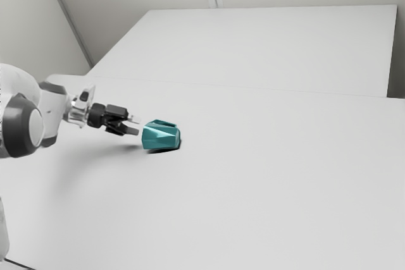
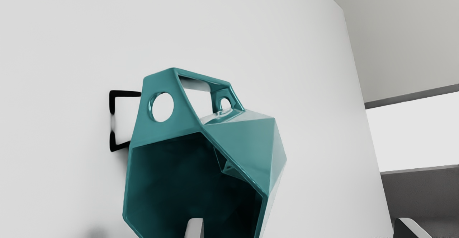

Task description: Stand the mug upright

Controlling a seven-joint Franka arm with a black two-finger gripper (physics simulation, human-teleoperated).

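While a glossy, faceted teal mug lies tipped over, black two-finger gripper hovers near its mouth

Fingers apart, one tip lines up with that opening, the other well past the mug's side, above a smooth white table.

Showing plain teal on the glossy faceted mug, plain whitish grey on the flat desk, mostly black on the two-fingered gripper.
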